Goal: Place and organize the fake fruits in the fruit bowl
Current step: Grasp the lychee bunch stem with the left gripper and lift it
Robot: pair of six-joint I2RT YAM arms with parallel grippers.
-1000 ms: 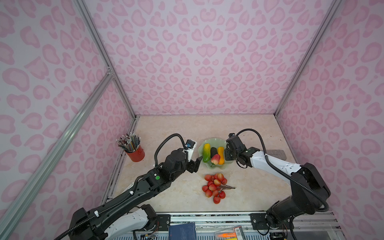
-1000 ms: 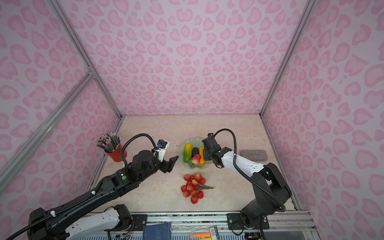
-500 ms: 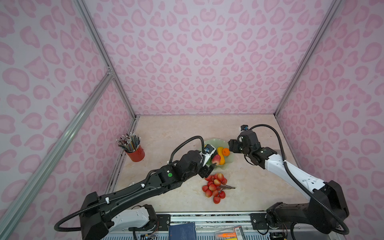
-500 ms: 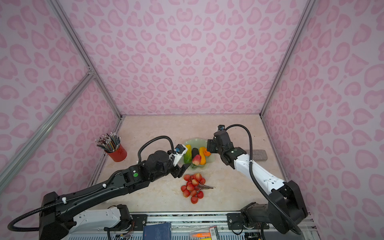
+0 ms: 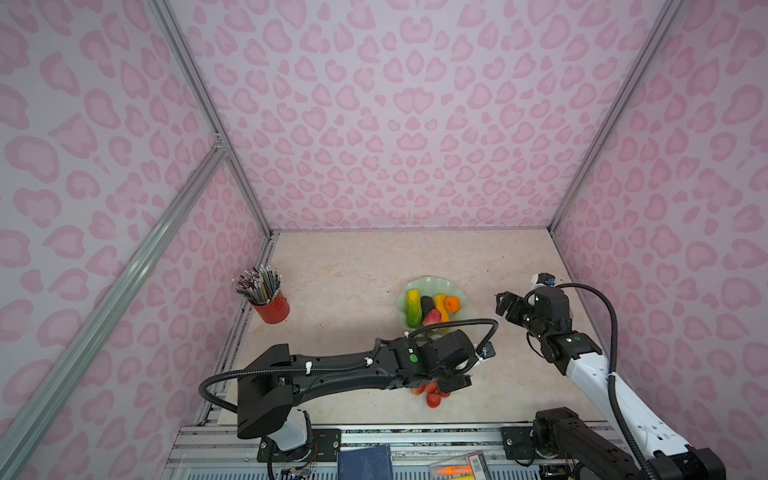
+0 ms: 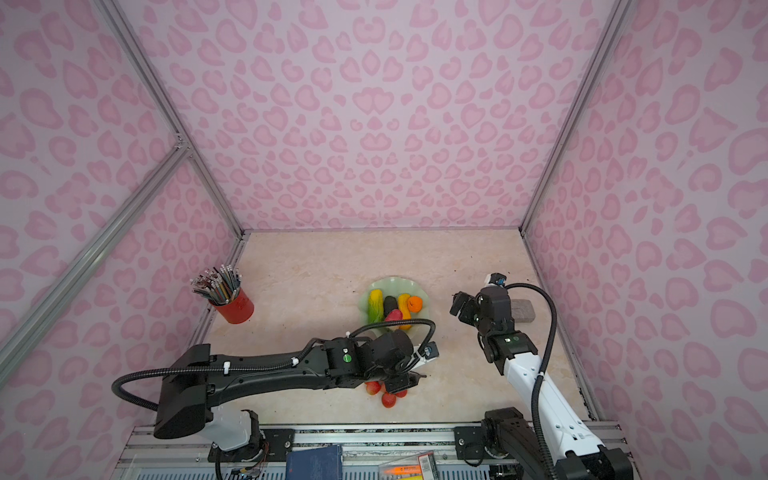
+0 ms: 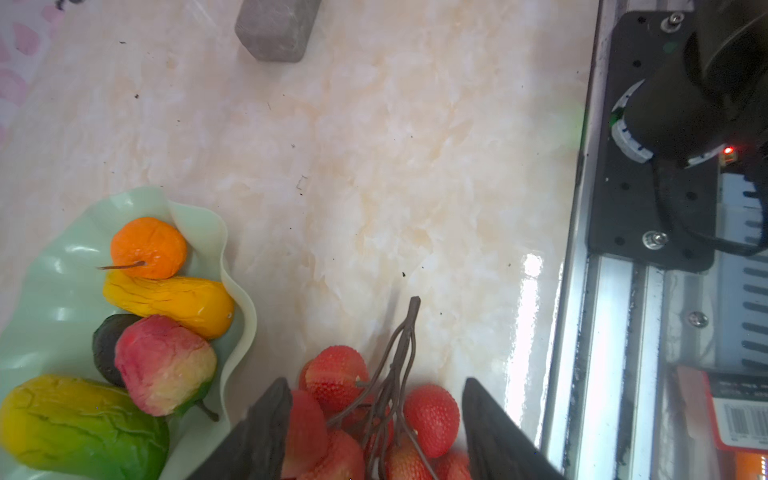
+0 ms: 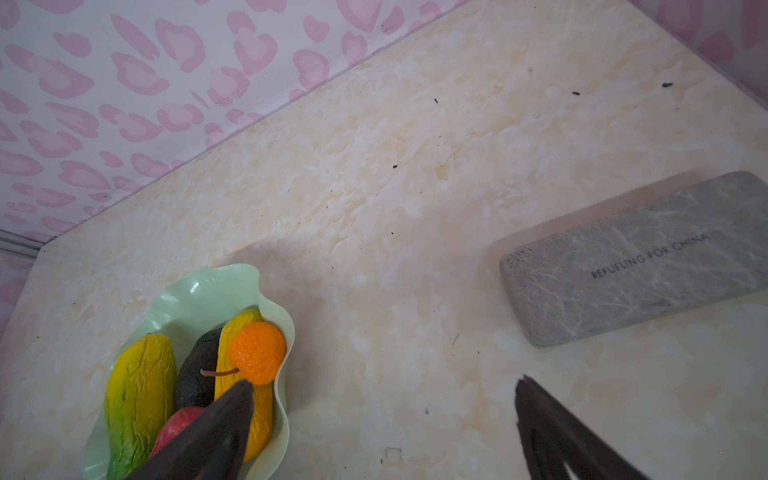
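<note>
The pale green fruit bowl (image 5: 432, 284) holds a ribbed yellow-green fruit (image 5: 412, 309), a dark avocado (image 5: 427, 304), a yellow gourd (image 5: 440, 300), an orange ball (image 5: 453, 304) and a red-pink peach-like fruit (image 5: 432, 318). A red berry cluster (image 7: 336, 374) on brown twigs lies on the table in front of the bowl. My left gripper (image 7: 375, 380) hangs partly open above it; neither finger touches a berry. To the right of the bowl my right gripper (image 8: 384, 382) hangs open and empty, also seen in a top view (image 5: 505, 303).
A red cup of pencils (image 5: 272, 307) stands at the left wall. A grey rectangular block (image 8: 636, 257) lies right of the bowl, behind my right arm. The metal front rail (image 7: 602, 332) runs close by the berry cluster.
My right gripper opened, left the orange ball in the bowl and drew back to the right. My left arm swung from the bowl's left to the berry cluster, its jaws narrowing.
</note>
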